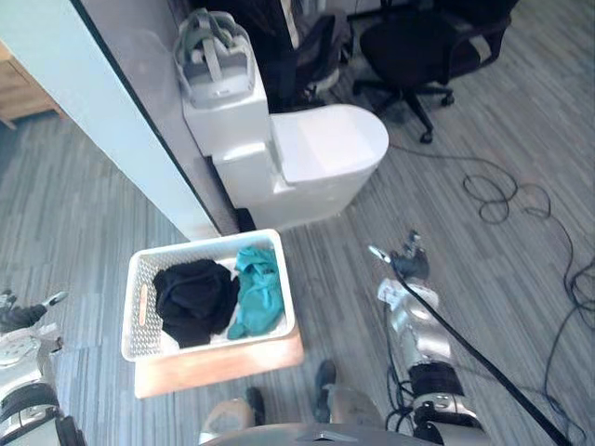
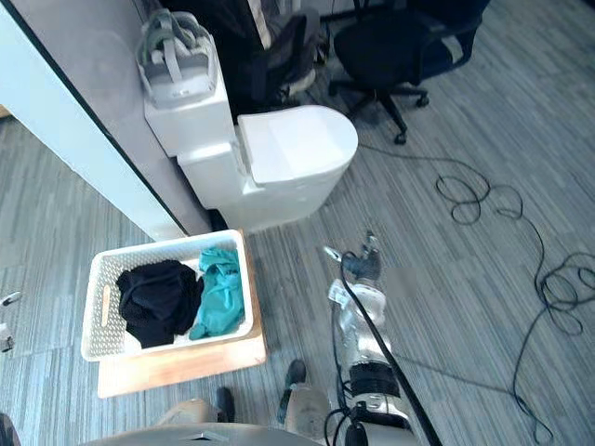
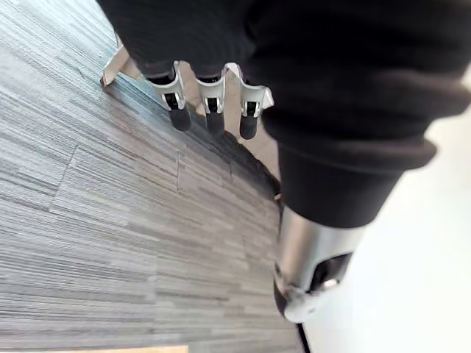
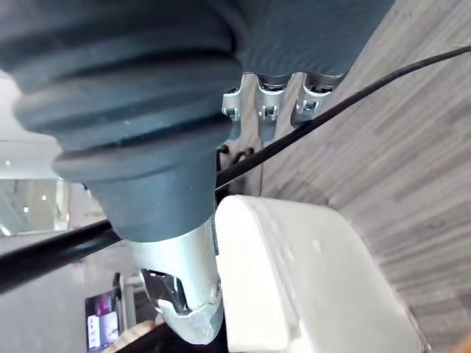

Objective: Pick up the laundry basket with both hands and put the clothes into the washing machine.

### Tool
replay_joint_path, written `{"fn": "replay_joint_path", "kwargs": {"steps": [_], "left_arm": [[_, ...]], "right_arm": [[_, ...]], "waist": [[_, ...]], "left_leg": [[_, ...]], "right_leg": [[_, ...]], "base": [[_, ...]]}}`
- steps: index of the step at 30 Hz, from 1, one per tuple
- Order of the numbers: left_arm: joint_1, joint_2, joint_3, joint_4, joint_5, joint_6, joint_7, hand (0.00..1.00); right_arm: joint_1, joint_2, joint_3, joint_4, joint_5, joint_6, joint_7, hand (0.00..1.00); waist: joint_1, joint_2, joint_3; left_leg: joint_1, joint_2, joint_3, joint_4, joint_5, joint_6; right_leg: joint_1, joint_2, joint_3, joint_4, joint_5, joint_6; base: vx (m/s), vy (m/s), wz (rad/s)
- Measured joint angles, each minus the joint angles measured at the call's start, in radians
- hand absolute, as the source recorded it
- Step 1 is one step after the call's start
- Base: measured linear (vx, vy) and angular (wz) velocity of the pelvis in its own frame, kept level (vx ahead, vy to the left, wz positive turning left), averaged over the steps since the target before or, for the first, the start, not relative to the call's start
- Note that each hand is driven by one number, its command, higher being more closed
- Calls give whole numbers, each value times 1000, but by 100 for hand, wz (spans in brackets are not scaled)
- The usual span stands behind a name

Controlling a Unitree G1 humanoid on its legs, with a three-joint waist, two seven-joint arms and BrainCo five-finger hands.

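Left hand [image 1: 23, 316]: low, left of basket [image 1: 210, 244], apart from it; fingers [image 3: 211, 110] straight, empty.
Right hand [image 1: 406, 267]: right of basket, well apart; fingers loose, empty.
Basket: one, white perforated plastic, rectangular, on wooden board [image 1: 223, 362].
Inside: black garment [image 1: 193, 299], teal garment [image 1: 258, 290], both crumpled.
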Motion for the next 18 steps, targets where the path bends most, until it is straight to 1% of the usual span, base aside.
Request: {"fn": "replay_joint_path", "kwargs": {"steps": [1,2,4,5,8,9,10,12,14,16,18], "left_arm": [[-7,-1,0,0,10,5,-6,0],[-22,-6,0,0,17,15,-12,0],[-30,-13,5,0,17,21,-12,0],[-43,-28,21,0,16,22,-12,0],[-52,-71,22,0,15,24,-13,0],[-56,-91,22,0,14,27,-14,0],[-55,-102,22,1,13,29,-16,0],[-57,-131,21,28,2,32,-24,0],[-56,-154,17,35,-7,33,-32,0],[-59,-160,-1,41,-7,33,-32,0],[-71,-157,-19,59,-8,31,-21,0]], "right_arm": [[-1,9,15,-16,2,0,0,0],[-4,26,43,-53,5,0,1,0],[-11,34,68,-88,11,0,0,0],[-15,35,80,-119,23,0,1,0],[-27,33,120,-193,99,-3,2,0],[-28,32,135,-231,133,-7,2,0],[-28,31,146,-248,145,-8,3,0],[-26,29,172,-292,182,-17,8,0],[-12,24,206,-371,222,-34,26,0],[-1,6,232,-428,247,-49,33,0],[-1,-17,239,-445,275,-64,44,0]], "waist": [[1,-6,9],[0,-12,16],[2,-11,24],[3,-15,40],[2,-19,57],[2,-25,74],[2,-28,80],[0,-28,98],[0,-32,131],[0,-34,137],[1,-33,153]], "left_leg": [[-15,4,11,14,-3,2],[-60,22,34,47,-21,5],[-88,44,52,67,-48,6],[-99,52,69,72,-55,6],[-140,71,101,76,-78,3],[-156,72,106,84,-78,3],[-164,73,110,88,-78,4],[-184,77,113,104,-78,4],[-201,83,117,115,-78,4],[-241,86,116,127,-78,4],[-260,89,115,138,-78,4]], "right_leg": [[-13,1,3,4,1,-2],[-53,13,10,16,8,-11],[-86,32,21,23,14,-19],[-103,38,27,28,16,-20],[-158,57,43,33,34,-25],[-174,57,47,34,37,-25],[-182,57,50,35,39,-26],[-197,58,50,34,44,-24],[-207,60,50,32,53,-31],[-238,61,47,22,68,-32],[-247,61,44,16,79,-33]], "base": [[-106,-54,-28],[-100,-50,-24],[-108,-39,-26],[-106,-23,-20],[-118,-18,-21],[-121,-18,-18],[-118,-30,-9],[-88,-33,-5],[-60,-30,-1],[-20,-13,1],[4,5,2]]}}
